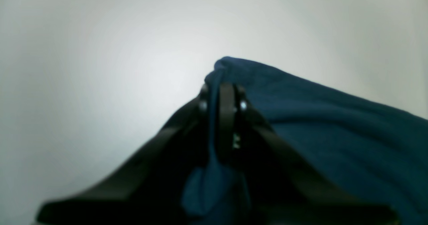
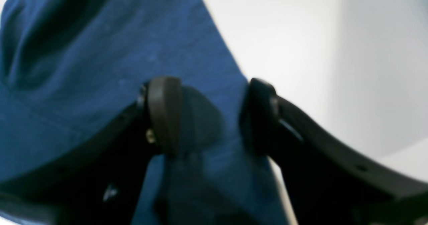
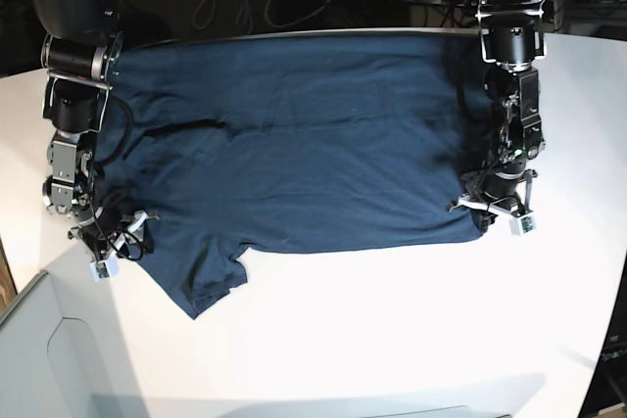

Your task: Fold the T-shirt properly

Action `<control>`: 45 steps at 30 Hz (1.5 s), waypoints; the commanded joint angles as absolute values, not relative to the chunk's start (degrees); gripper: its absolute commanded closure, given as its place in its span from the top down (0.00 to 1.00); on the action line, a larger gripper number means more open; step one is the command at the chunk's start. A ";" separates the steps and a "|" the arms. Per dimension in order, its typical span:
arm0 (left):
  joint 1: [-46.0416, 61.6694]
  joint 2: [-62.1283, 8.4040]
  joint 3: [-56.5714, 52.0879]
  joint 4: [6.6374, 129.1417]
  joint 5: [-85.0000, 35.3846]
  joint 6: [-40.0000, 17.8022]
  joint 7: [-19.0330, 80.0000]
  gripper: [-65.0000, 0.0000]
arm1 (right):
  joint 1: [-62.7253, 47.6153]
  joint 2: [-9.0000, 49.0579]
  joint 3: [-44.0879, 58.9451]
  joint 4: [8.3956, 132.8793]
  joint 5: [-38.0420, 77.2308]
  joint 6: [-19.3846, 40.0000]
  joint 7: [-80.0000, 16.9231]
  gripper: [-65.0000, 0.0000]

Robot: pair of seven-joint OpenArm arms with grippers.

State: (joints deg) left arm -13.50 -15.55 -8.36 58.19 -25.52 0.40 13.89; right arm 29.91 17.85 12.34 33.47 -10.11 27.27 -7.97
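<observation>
Base view shows the T-shirt [image 3: 294,154] spread flat on the white table [image 3: 392,340], a sleeve nearest, with the right gripper [image 3: 110,242] and left gripper [image 3: 498,210] at its opposite near corners. The left is clamped on a pinch of cloth; the right's fingers stand apart astride the edge. Lifting now would likely raise one corner and skew the fold.

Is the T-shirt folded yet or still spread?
Mostly spread: the T-shirt lies flat across the table, one sleeve sticking out, both edges at grippers.
</observation>
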 commanded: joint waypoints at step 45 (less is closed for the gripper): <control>14.46 -12.09 -17.01 95.08 -25.98 0.48 13.67 0.00 | -8.57 14.99 27.21 87.60 -4.00 27.38 -9.89 0.01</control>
